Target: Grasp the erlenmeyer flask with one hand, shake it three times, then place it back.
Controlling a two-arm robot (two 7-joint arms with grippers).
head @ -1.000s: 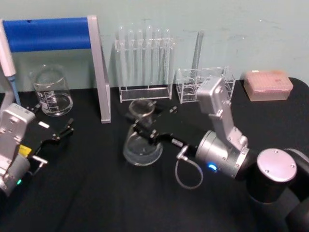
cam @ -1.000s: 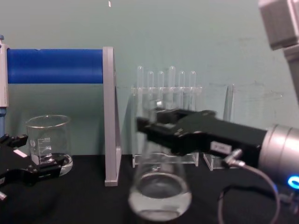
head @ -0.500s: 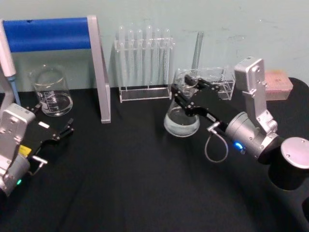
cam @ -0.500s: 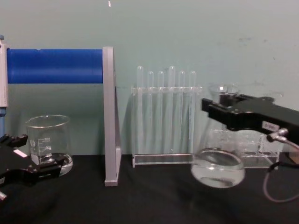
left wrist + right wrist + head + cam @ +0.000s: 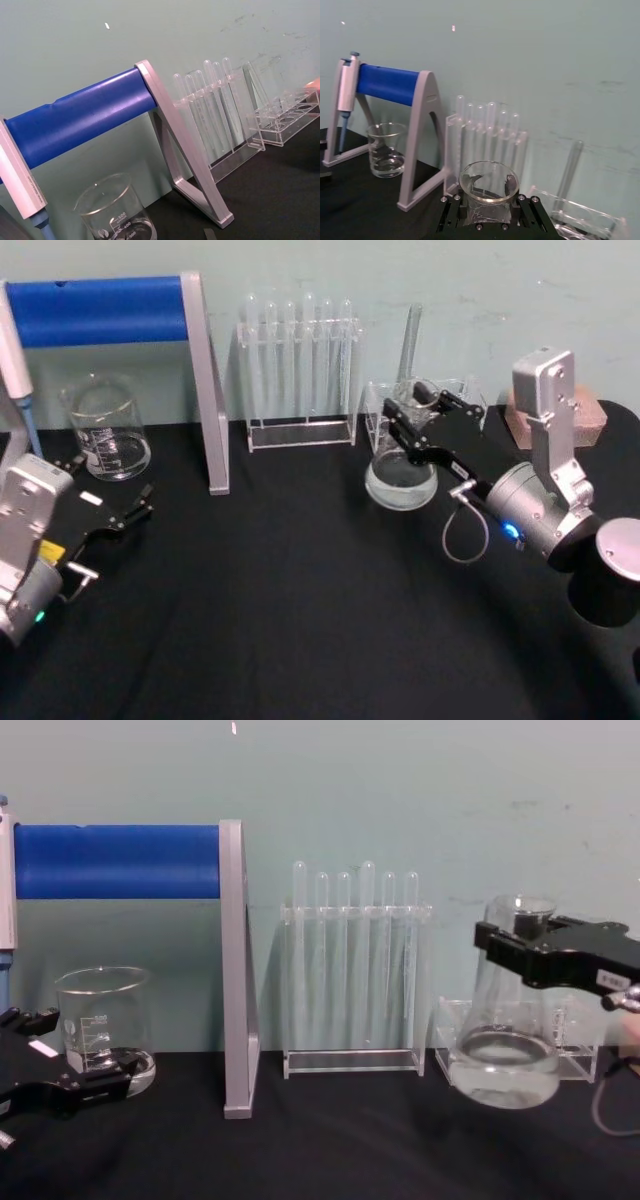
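Flask (image 5: 401, 483) neck inside right gripper (image 5: 418, 412) — bulb just below

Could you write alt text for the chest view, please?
At right, the right pincer grips a clear erlenmeyer flask by its neck, a little liquid in its base. A test tube rack stands at centre, and the open left pincer is near a beaker at left.
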